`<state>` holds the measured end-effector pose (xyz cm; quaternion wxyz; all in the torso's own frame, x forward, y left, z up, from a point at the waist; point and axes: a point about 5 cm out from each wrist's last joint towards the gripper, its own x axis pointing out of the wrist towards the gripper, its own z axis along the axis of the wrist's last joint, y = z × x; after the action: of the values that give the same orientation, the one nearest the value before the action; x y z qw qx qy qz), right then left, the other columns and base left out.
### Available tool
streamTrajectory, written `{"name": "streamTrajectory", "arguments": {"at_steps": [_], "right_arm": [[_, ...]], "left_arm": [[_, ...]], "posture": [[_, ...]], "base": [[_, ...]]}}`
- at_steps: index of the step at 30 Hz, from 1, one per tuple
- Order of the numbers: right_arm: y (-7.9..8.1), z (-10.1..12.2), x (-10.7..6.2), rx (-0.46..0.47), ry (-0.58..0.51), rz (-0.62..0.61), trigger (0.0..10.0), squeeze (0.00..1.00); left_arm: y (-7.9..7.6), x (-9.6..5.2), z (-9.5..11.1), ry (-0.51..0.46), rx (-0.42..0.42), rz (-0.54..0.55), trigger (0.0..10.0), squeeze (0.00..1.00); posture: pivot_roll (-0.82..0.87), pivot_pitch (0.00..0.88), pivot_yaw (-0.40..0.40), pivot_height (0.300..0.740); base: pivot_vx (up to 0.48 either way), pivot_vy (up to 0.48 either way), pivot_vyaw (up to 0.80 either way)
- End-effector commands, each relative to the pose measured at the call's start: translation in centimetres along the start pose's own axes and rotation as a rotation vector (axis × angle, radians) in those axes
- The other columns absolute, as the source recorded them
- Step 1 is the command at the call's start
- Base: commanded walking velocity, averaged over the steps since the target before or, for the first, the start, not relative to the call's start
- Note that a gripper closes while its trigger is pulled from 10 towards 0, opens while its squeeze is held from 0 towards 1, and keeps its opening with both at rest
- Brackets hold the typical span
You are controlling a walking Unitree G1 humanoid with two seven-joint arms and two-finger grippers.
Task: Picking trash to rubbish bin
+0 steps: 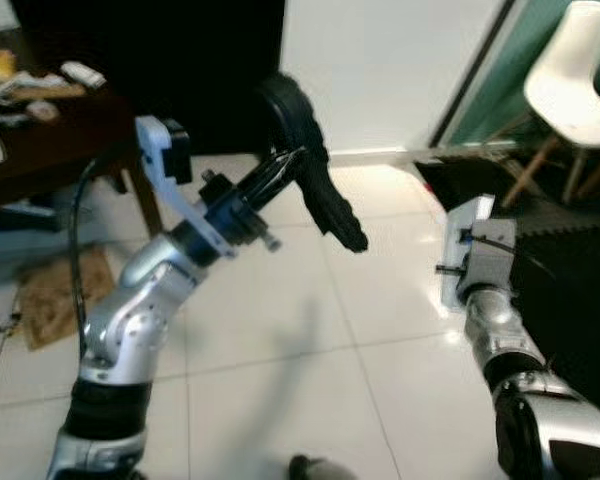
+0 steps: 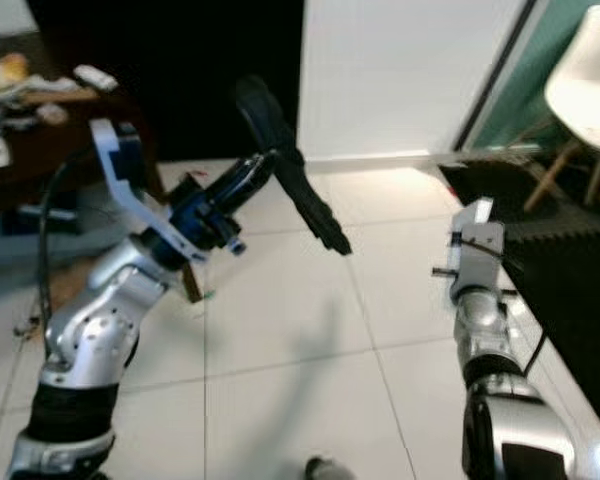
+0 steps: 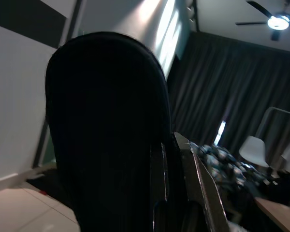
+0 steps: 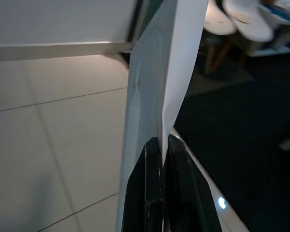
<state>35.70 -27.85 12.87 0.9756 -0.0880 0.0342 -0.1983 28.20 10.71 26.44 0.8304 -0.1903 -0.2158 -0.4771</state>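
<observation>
Trash fills both my hands: left gripper [image 1: 285, 165] squeezes a black slipper [image 1: 315, 185], right gripper [image 4: 162, 159] pinches white paper [image 4: 157, 77], lifted for carrying to the bin.

Two robot arms held up over a white floor

The left gripper [image 1: 285, 165] holds a long black floppy thing [image 1: 315, 170] up in the air. The right gripper [image 1: 467, 262] holds a flat white piece [image 1: 467, 240]. A dark table [image 1: 55, 130] with small things stands on the left, and a white chair [image 1: 580, 80] on the right.
</observation>
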Motion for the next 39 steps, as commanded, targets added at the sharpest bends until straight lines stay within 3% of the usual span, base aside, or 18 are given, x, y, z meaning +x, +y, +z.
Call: {"name": "streamTrajectory", "arguments": {"at_steps": [1,10,16,21,32,39], "right_arm": [[-0.8,1.4,0.4,-0.015,-0.055,-0.036,10.0,0.00],[-3.0,5.9,1.3,-0.091,-0.226,-0.151,10.0,0.00],[-3.5,7.4,1.4,-0.094,-0.278,-0.190,10.0,0.00],[-3.9,8.3,1.4,-0.154,-0.315,-0.234,10.0,0.00],[-5.9,10.6,1.4,-0.167,-0.376,-0.342,10.0,0.00],[-6.1,10.9,1.3,-0.177,-0.387,-0.360,10.0,0.00]], "left_arm": [[-0.2,0.1,0.3,-0.021,0.007,-0.022,10.0,0.00],[-0.6,0.3,0.2,-0.019,0.011,-0.078,10.0,0.00],[-1.3,0.3,0.2,-0.015,0.010,-0.138,10.0,0.00],[-1.3,0.3,0.2,-0.014,0.005,-0.153,10.0,0.00],[-1.5,0.6,0.0,-0.018,0.006,-0.174,10.0,0.00],[-0.9,1.0,0.3,-0.047,0.016,-0.137,10.0,0.00]], "posture": [[0.05,0.118,-0.023,0.740],[0.04,0.114,-0.022,0.740],[0.04,0.114,-0.022,0.740],[0.03,0.114,-0.021,0.740],[0.02,0.106,-0.027,0.740],[0.02,0.099,-0.029,0.740]], "base": [[0.000,0.000,-0.80],[0.000,0.000,-0.80],[0.000,0.000,-0.80],[0.000,0.000,-0.80],[0.000,0.000,-0.80],[0.000,0.000,-0.80]]}}
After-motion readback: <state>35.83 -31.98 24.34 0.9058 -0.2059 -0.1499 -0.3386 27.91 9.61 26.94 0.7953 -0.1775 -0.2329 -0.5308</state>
